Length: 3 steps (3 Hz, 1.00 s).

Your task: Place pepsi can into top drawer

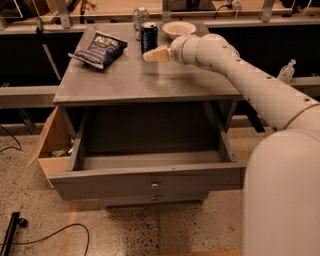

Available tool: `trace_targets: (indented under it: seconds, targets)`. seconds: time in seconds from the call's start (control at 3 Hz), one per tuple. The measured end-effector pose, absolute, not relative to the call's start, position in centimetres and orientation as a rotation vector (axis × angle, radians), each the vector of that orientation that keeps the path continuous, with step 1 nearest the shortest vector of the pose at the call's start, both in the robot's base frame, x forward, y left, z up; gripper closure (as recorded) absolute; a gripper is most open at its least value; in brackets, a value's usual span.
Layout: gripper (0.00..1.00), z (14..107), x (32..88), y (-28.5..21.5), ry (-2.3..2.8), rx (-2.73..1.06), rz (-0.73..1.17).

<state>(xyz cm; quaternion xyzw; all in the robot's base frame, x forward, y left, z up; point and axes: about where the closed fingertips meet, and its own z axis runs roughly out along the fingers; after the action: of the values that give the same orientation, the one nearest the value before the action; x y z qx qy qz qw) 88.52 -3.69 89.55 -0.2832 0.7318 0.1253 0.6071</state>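
The pepsi can (148, 35) stands upright near the back of the grey cabinet top (135, 80), dark navy with a silver top. My gripper (154, 54) reaches in from the right on the long white arm, and its pale fingertips are just in front of the can's base and a little to its right. The top drawer (150, 176) is pulled wide open below, its inside bare, a small round knob on its front.
A pale silver-green can (140, 15) stands behind the pepsi can. A white bowl (179, 29) sits at the back right, a dark chip bag (100, 48) at the back left. An open cardboard box (50, 150) stands left of the cabinet. A lower drawer knob (154, 197) shows below.
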Motion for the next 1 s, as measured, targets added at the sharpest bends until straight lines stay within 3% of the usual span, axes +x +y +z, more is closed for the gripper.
trace_targets:
  seconds: [0.33,0.67,1.0]
  targets:
    - [0.0,90.0,90.6,0.5,1.654,-0.646,0.363]
    - [0.17,90.7,91.8,4.2,1.613,-0.661,0.43]
    - [0.41,91.7,92.3,6.2,1.574,-0.692,0.469]
